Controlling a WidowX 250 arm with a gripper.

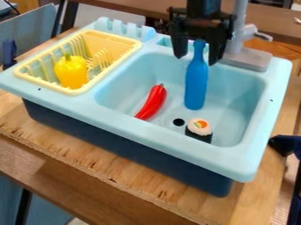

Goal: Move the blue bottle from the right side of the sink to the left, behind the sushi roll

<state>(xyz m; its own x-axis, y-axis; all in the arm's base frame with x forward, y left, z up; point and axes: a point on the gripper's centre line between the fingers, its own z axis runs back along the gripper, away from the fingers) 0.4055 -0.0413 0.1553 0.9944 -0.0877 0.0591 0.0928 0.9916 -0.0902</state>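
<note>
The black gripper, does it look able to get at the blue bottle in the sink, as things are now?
Probably yes: the gripper is open near the neck of the blue bottle, and the red pepper and sushi piece lie lower, out of the way.

Blue bottle (196, 85): just one spotted
Red chili (153, 102): one seen
Yellow pepper (71, 72): one counted
Sushi roll (199, 129): one found
Dish rack (111, 40): one
Sink (176, 146): one
Faucet (250, 60): one
</note>
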